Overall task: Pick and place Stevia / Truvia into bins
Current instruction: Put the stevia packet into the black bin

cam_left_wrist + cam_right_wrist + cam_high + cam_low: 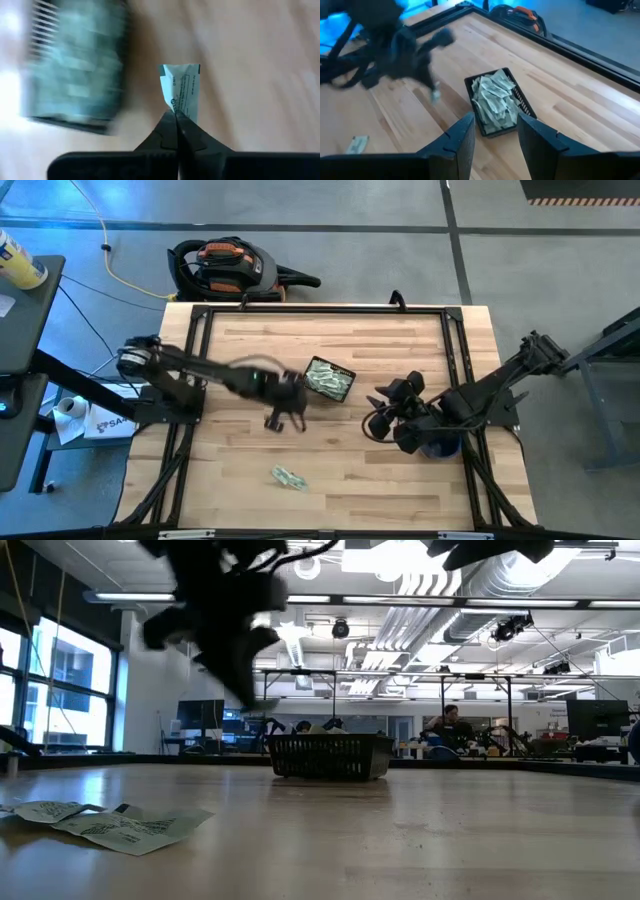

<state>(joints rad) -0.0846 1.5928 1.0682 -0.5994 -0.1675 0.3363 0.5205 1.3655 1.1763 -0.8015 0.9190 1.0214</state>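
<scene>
The left claw [176, 117] fills the near edge of its wrist view, its two dark tips pinched fully together on the bottom corner of one sachet [182, 90]. The packet stands up out of the tips, creased near the pinch, and hangs clear of the counter [380, 470]. From above, this claw [285, 418] sits over mid-counter, just beside the basket [330, 379] on its near-left side.

The basket is already heaped with pale green and white sachets [494, 102]. A few loose ones [289, 477] lie flat on the wood, well apart from the basket, toward the front edge; they show large in the low view [110, 823].

The sachet looks very light, thin and floppy: it bends where it is nipped and would likely flutter or slip under a fast swing. A hold near one end or corner, as here, seems enough, since there is almost no weight to carry. Flat ones probably need an edge caught first.

The right claw [494, 131] waits near the counter's right side, partly open and empty, facing the basket.
</scene>
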